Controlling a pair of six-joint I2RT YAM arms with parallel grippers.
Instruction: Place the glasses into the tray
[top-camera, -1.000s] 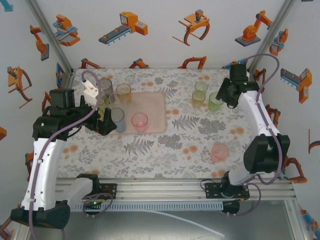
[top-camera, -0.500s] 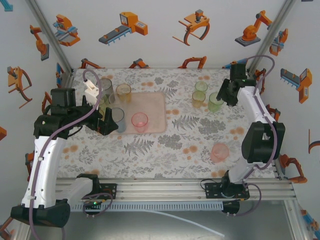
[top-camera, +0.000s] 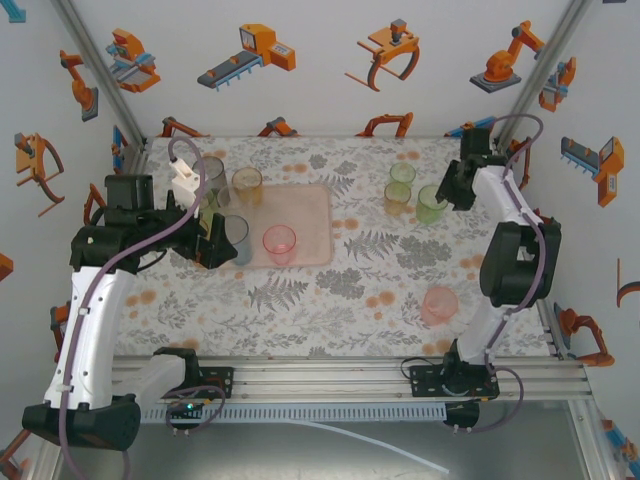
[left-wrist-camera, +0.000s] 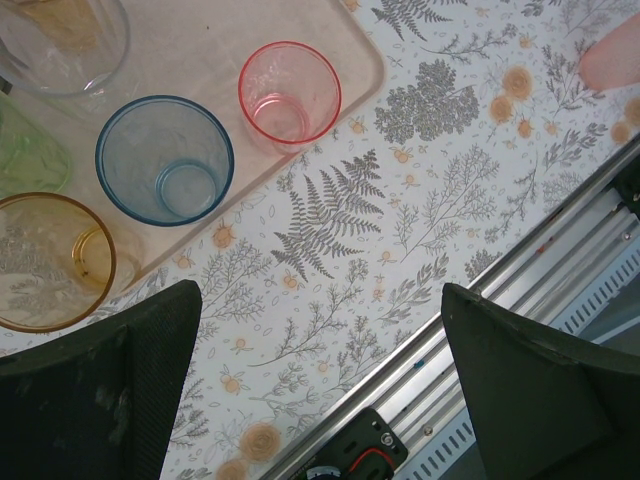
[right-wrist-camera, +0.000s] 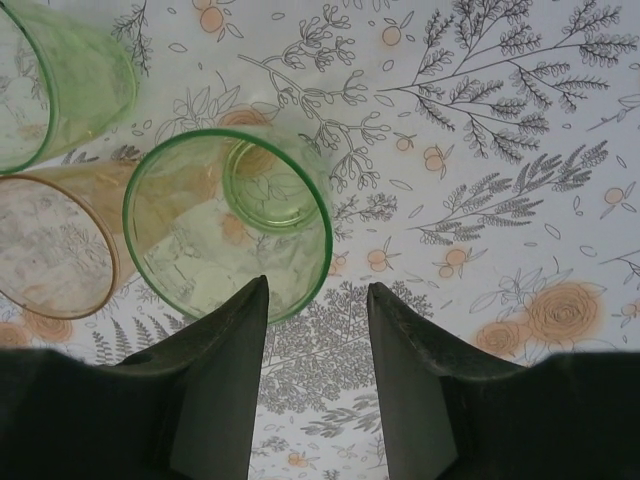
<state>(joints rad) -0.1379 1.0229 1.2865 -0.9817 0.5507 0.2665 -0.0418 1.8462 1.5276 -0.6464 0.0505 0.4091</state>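
The pale pink tray (top-camera: 312, 212) lies left of centre and holds several glasses, among them a blue one (left-wrist-camera: 165, 160), a pink one (left-wrist-camera: 290, 92) and a clear one (left-wrist-camera: 60, 40). An amber glass (left-wrist-camera: 50, 260) stands at the tray's near edge. My left gripper (left-wrist-camera: 320, 385) hangs wide open over the cloth beside the tray, with nothing between its fingers. At the back right stand two green glasses (top-camera: 431, 203) (top-camera: 401, 175) and an amber one (top-camera: 397, 197). My right gripper (right-wrist-camera: 317, 290) is open just beside the nearer green glass (right-wrist-camera: 228, 222), its left fingertip (right-wrist-camera: 255, 300) at the rim.
A lone pink glass (top-camera: 439, 304) stands near the front right of the flowered tablecloth. The aluminium rail (left-wrist-camera: 520, 270) runs along the near edge. Patterned walls close in the back and sides.
The right jaws have narrowed a little beside the green glass, and the right arm's elbow has pulled in toward the back. The left arm has barely shifted.
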